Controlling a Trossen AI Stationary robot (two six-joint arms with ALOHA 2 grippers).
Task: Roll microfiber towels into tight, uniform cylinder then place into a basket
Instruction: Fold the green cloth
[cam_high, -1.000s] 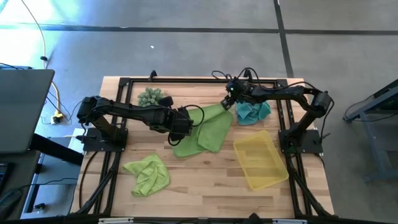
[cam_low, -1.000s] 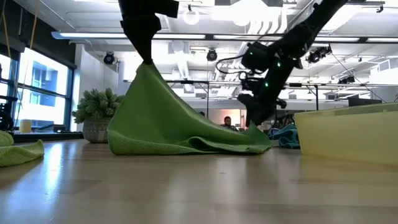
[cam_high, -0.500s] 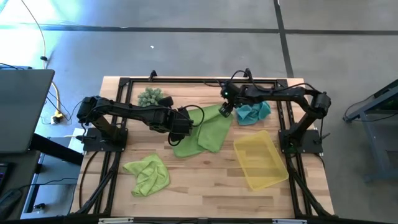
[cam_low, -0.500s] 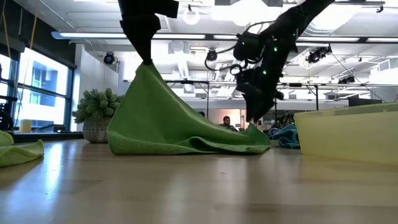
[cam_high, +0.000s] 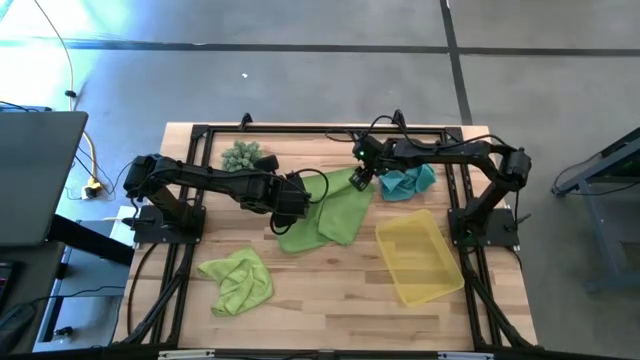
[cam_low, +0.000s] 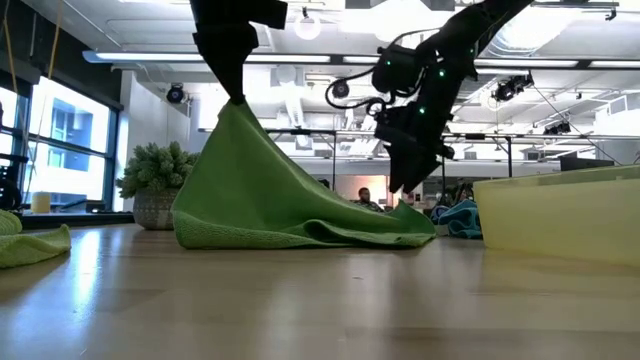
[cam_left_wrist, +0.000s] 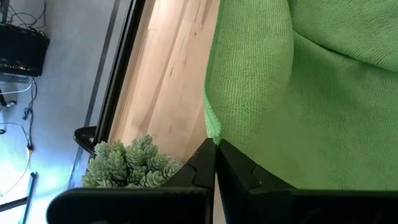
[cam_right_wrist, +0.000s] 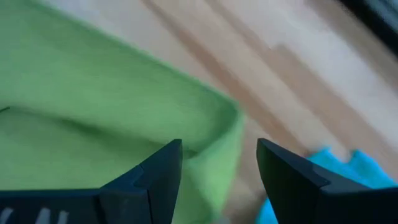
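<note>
Three towels are on the table: one lime green towel (cam_high: 335, 210) at the middle, a second green towel (cam_high: 237, 281) crumpled near the front left corner, and a blue towel (cam_high: 407, 180) bunched at the back right. The yellow basket (cam_high: 438, 284) sits empty at the right, well apart from the middle towel.

The left gripper (cam_high: 291, 197) has its jaws clamped on the back left corner of the middle towel, lifting it into a tent shape, as the low view shows, while the right side lies on the wood. The right gripper (cam_high: 358, 180) hovers just above the towel's far corner with its jaws half open, holding nothing; the blue towel lies just beside it.

The cloth looks light, limp and slightly grippy, so it will sag and fold wherever it is unsupported. A corner or a hemmed edge seems the best place to pinch, since the middle would only bunch up. Rolling it evenly probably needs both corners held taut first.
</note>
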